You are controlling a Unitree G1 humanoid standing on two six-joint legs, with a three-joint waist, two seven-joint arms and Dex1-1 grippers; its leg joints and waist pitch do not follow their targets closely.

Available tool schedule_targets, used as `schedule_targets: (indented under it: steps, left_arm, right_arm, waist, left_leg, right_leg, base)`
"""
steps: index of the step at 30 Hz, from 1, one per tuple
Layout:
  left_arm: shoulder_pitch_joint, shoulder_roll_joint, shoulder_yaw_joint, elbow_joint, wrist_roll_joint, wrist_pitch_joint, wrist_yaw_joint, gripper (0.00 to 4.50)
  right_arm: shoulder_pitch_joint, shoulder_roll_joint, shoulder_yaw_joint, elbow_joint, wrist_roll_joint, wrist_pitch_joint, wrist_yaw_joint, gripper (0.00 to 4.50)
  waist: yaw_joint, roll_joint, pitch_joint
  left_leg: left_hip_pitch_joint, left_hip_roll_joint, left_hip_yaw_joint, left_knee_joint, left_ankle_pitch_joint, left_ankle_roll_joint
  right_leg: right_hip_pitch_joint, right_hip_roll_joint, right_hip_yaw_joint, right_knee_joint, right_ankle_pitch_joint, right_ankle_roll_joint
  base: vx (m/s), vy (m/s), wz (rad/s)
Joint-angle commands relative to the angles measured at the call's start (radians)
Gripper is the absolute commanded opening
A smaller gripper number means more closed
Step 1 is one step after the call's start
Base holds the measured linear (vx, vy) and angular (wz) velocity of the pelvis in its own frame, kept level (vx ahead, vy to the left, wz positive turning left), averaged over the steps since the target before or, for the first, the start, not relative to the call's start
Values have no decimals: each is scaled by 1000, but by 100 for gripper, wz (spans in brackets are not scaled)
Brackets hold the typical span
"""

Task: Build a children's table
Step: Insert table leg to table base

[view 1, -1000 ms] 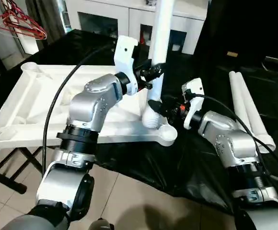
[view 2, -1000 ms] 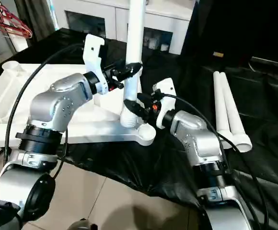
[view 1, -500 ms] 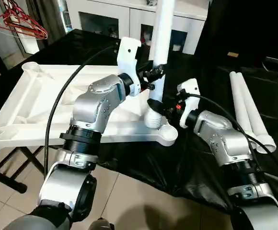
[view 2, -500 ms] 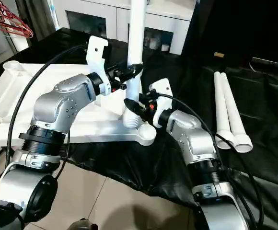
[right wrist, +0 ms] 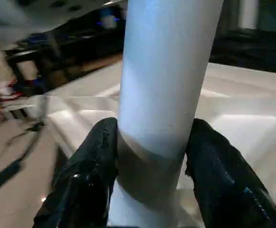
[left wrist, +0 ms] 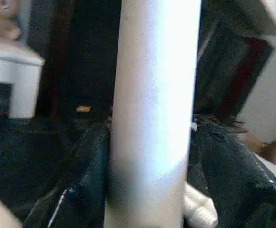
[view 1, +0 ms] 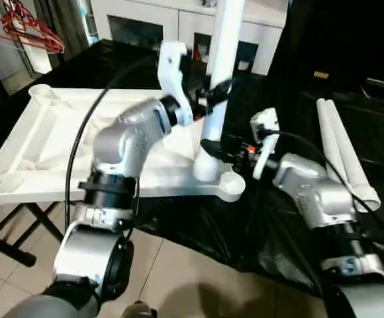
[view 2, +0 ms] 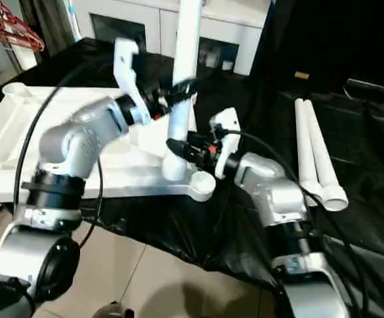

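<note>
Left eye view: one white tube leg (view 1: 222, 46) stands upright, its foot at the corner socket (view 1: 230, 183) of the overturned table top (view 1: 46, 142). The left hand (view 1: 213, 93) sits high on the leg; in the left wrist view one finger touches it and the other stands apart, so its hold cannot be told. The right hand (view 1: 218, 142), lower, just above the socket, grips the leg with both fingers. Two more legs (view 1: 343, 147) lie well right of the right hand on the black-covered desk (view 1: 291, 225).
</note>
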State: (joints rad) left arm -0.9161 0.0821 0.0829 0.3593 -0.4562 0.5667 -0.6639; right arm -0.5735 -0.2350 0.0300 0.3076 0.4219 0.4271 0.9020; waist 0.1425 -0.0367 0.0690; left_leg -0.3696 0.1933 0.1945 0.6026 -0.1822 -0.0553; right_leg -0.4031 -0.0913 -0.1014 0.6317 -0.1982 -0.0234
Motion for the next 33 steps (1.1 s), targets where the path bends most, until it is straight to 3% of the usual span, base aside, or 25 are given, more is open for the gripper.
schedule_targets:
  steps: [1, 4, 5, 9, 10, 14, 21, 22, 23, 28, 29, 33]
  left_arm:
    - [-13, 13, 1, -1, -24, 17, -53, 294]
    - [-18, 26, -4, 2, -31, 37, -72, 294]
    - [-21, 28, -2, 7, -32, 37, -70, 264]
    - [-27, 26, 8, 20, -42, 39, -69, 251]
    - [-27, 26, 8, 20, -42, 39, -70, 221]
    - [-25, 27, 3, 17, -44, 44, -69, 186]
    - [-44, 5, 12, 32, -18, 49, 25, 179]
    - [-47, 0, 7, 30, -2, 46, 57, 179]
    - [-47, 0, 6, 30, 0, 46, 61, 179]
    - [-57, -21, -12, 18, 65, 50, 194, 179]
    - [-62, -30, -14, 14, 77, 42, 226, 179]
    - [-66, -43, -18, 4, 98, 31, 281, 179]
  right_arm:
    - [12, -26, -3, -47, 31, 21, 54, 186]
    - [19, -43, -5, -62, 48, 38, 86, 186]
    - [19, -47, -7, -59, 49, 39, 92, 186]
    - [23, -57, -14, -67, 70, 59, 112, 186]
    - [24, -58, -14, -69, 71, 60, 114, 186]
    - [34, -73, -9, -92, 92, 90, 151, 186]
    - [18, -73, -14, -63, 76, 107, 108, 186]
    - [11, -68, -23, -57, 78, 111, 89, 242]
    - [11, -67, -24, -58, 78, 111, 87, 256]
    - [-7, -54, -25, -40, 32, 101, -1, 296]
    - [-14, -47, -21, -25, 10, 100, -38, 301]
    - [-23, -24, -8, -18, -24, 103, -103, 301]
  waist:
    - [2, -11, -84]
    - [1, -9, -85]
    - [1, -11, -84]
    - [1, -12, -85]
    - [1, -12, -85]
    - [2, -17, -86]
    - [1, -21, -85]
    - [1, -23, -85]
    - [1, -23, -85]
    - [-2, -30, -85]
    - [-3, -37, -85]
    - [-4, -36, -86]
  left_leg:
    - [6, 37, -18, -55, -38, 84]
    - [7, 37, -19, -55, -42, 77]
    - [7, 38, -19, -56, -50, 71]
    - [6, 37, -19, -57, -54, 57]
    - [6, 37, -19, -56, -52, 57]
    - [5, 37, -18, -55, -33, 68]
    - [5, 37, -17, -54, -36, 66]
    - [6, 37, -17, -54, -37, 65]
    - [5, 37, -18, -54, -36, 65]
    - [5, 37, -19, -55, -26, 55]
    - [5, 37, -18, -55, -25, 51]
    - [10, 41, -20, -56, -20, 39]
  right_leg:
    - [69, -69, 61, -58, -14, -223]
    - [68, -68, 60, -58, -19, -224]
    - [68, -69, 60, -61, -34, -221]
    - [70, -70, 60, -62, -52, -216]
    - [69, -70, 60, -62, -49, -217]
    - [69, -68, 60, -59, -28, -217]
    - [68, -68, 60, -62, -49, -209]
    - [68, -68, 60, -62, -54, -207]
    - [68, -68, 60, -62, -54, -206]
    - [69, -68, 59, -63, -58, -185]
    - [68, -68, 60, -64, -63, -179]
    - [64, -66, 60, -58, -28, -189]
  base:
    - [0, 0, 0]
    - [0, 0, 0]
    - [0, 0, 0]
    - [0, 0, 0]
    - [0, 0, 0]
    - [0, 0, 0]
    - [0, 0, 0]
    - [0, 0, 0]
    - [0, 0, 0]
    - [0, 0, 0]
    - [0, 0, 0]
    - [0, 0, 0]
